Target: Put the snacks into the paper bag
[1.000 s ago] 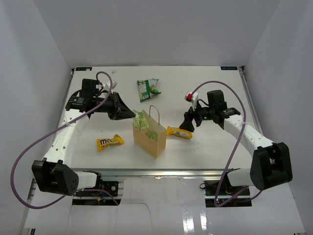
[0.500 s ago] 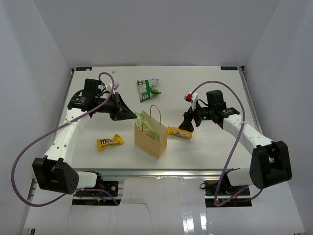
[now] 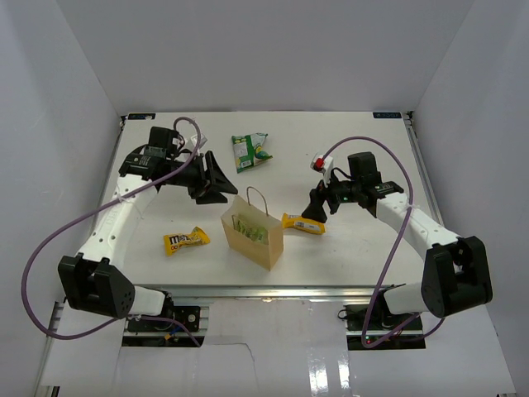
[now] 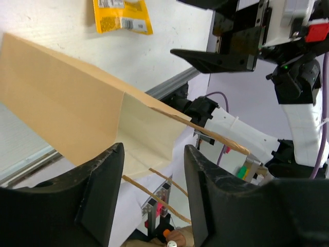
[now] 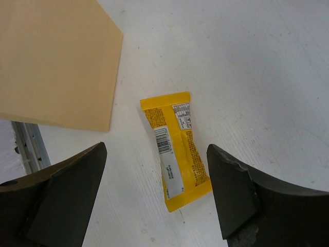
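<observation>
The paper bag point(image 3: 254, 235) stands upright at the table's middle, and pale green snacks point(image 3: 247, 227) show inside its mouth. My left gripper point(image 3: 218, 179) hovers open and empty just behind and left of the bag; in the left wrist view the bag point(image 4: 77, 110) and its loop handles point(image 4: 154, 191) lie beyond my fingers point(image 4: 100, 195). My right gripper point(image 3: 316, 206) is open over a yellow wrapper point(image 3: 302, 223), which lies flat between its fingertips point(image 5: 177, 149) without touching them. Another yellow wrapper with brown lettering point(image 3: 185, 241) lies left of the bag. A green-and-white bag point(image 3: 250, 151) lies behind it.
The bag's side point(image 5: 56, 56) is close on the left of the right gripper point(image 5: 156, 149). White walls enclose the table on three sides. The metal rail at the table's front edge point(image 3: 273, 289) runs just in front of the bag.
My left gripper has opened and let go of the pale green packet, which now sits in the bag. The gripper has barely moved. The right arm is unchanged.
</observation>
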### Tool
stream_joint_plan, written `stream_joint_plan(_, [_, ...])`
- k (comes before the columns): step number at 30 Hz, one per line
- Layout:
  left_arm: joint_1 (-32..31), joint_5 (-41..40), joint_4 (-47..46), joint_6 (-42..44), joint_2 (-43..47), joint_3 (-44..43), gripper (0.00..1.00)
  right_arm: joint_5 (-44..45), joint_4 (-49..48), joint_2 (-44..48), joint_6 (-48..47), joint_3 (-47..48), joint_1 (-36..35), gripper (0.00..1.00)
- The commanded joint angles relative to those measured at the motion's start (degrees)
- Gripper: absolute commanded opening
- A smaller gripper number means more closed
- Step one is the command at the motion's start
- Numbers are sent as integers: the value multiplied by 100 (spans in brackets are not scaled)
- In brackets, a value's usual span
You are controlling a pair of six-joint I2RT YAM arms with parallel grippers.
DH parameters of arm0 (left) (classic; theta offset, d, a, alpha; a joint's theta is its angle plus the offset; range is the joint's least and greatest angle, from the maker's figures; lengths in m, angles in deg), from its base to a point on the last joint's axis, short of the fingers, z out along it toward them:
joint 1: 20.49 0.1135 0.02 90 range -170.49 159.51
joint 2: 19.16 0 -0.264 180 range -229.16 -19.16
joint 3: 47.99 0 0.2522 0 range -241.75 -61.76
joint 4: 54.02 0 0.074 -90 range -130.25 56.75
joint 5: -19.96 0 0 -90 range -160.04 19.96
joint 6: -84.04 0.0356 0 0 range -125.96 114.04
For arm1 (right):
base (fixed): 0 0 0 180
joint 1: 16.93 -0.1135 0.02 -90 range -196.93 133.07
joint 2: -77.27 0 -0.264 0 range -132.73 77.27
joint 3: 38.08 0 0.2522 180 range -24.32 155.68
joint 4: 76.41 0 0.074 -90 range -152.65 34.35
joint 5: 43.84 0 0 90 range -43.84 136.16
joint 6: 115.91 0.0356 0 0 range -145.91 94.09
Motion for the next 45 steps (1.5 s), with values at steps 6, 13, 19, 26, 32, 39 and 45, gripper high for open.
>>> stream_joint_plan(6, [-18,-1554,-299,-114,208,-1567,62,676,160,-119,-607,134,-294,86])
stream_joint_plan(13, [-18,-3918,-755,53,1744,-950,82,2841,698,-1366,-1389,582,-1268,97])
stream_joint_plan(19, [-18,-5089,-923,-649,3772,906,90,3150,626,-1858,-1680,889,-1454,97])
stream_joint_plan(26, [-18,-5414,-809,-1519,5032,2366,89,3115,635,-2149,-2006,758,-1560,68])
stream_joint_plan(32, [-10,-5380,-624,-2178,5008,2894,82,2730,714,-1852,-1716,653,-1481,35])
stream_joint_plan(39, [-18,-5300,-642,-2531,4665,3290,82,781,776,-623,-1180,617,-717,21])
stream_joint_plan(45, [-18,-5397,-642,-2785,4814,3580,82,-784,767,573,-1215,932,-400,19])
